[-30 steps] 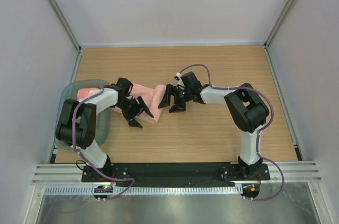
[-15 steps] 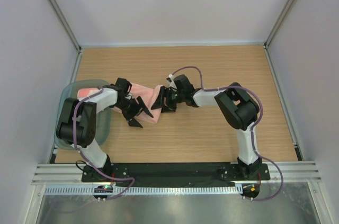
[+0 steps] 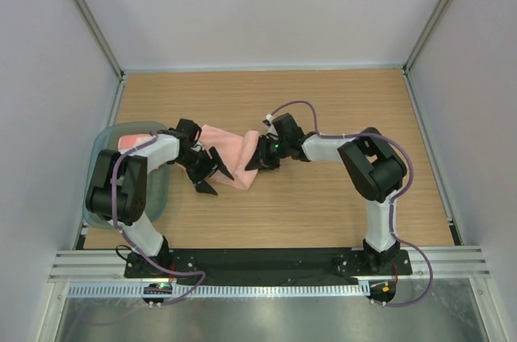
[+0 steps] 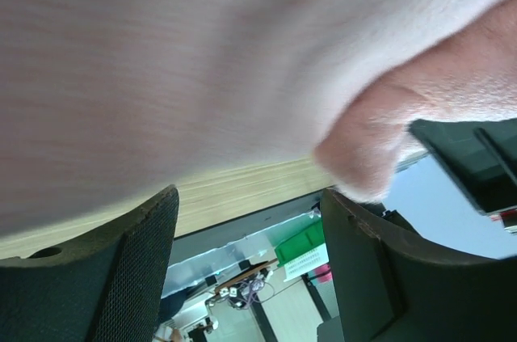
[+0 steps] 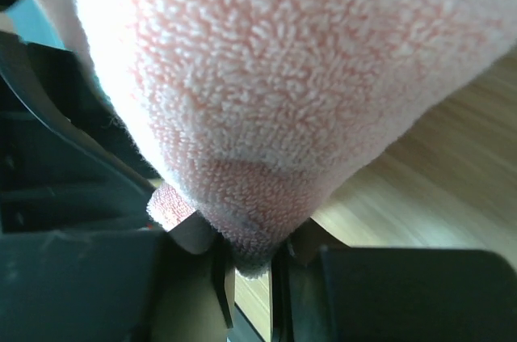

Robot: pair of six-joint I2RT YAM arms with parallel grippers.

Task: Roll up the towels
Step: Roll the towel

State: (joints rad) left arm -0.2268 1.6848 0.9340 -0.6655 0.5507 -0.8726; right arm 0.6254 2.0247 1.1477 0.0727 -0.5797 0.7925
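A salmon-pink towel [image 3: 229,150] lies crumpled on the wooden table between my two grippers. My right gripper [image 3: 257,158] is shut on the towel's right edge. In the right wrist view the terry cloth [image 5: 266,75] fills the frame, and a fold of it is pinched between the fingers [image 5: 220,277] of that gripper [image 5: 252,265]. My left gripper [image 3: 212,176] stands open at the towel's near left side. From the left wrist, the towel [image 4: 242,59] hangs right at the fingertips [image 4: 137,261], with nothing clamped between them [image 4: 246,225]. Another pink towel [image 3: 134,142] rests in the tray.
The translucent grey-green tray [image 3: 103,149] sits at the table's left edge, beside the left arm. Bare wooden tabletop [image 3: 339,103] stretches behind and to the right. Frame posts and walls close in the sides.
My right gripper reached left onto the towel's right edge and closed on it, and the edge now stands drawn up. The left gripper has stayed in place, open.
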